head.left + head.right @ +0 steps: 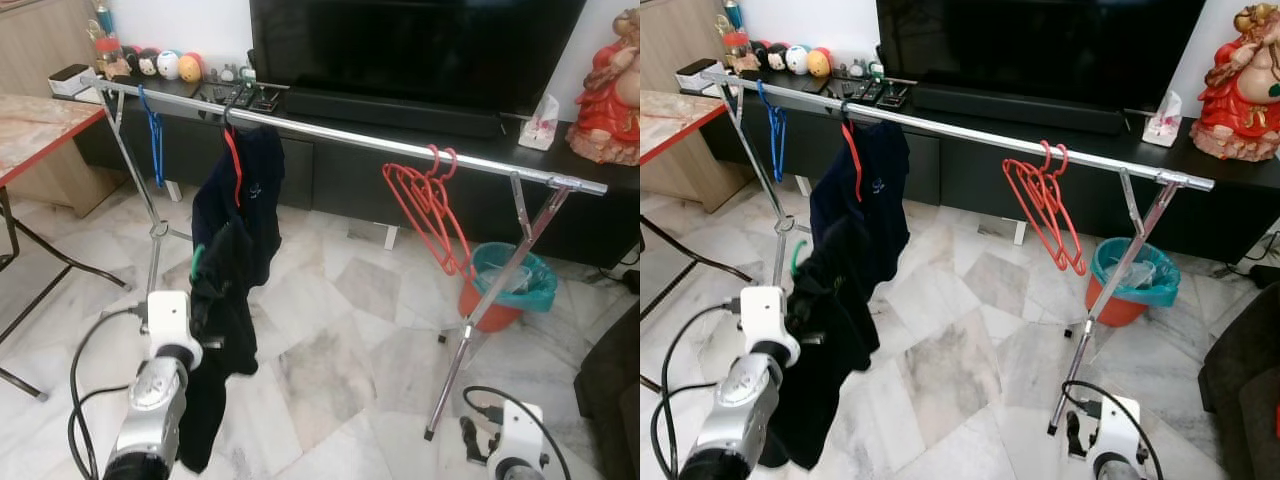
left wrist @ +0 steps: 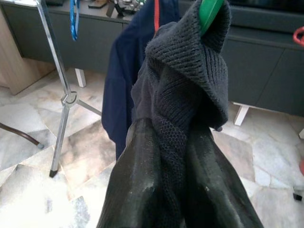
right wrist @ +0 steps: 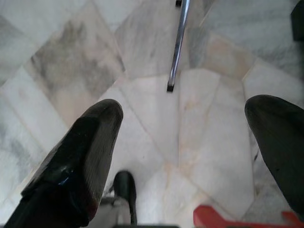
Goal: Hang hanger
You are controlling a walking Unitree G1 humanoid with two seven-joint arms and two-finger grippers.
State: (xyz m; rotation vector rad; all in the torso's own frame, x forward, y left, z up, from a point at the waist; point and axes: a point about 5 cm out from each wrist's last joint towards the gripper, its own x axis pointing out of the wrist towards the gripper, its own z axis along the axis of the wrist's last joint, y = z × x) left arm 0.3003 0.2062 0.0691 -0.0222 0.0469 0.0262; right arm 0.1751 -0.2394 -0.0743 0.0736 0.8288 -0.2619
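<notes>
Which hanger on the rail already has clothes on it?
The red hanger with the navy shirt, between the bare blue hanger and the bare red bunch. The left gripper holds a green hanger in a dark knit.

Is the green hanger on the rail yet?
No. The left gripper holds the green hanger, draped in a dark knit garment, below the rail.
</notes>
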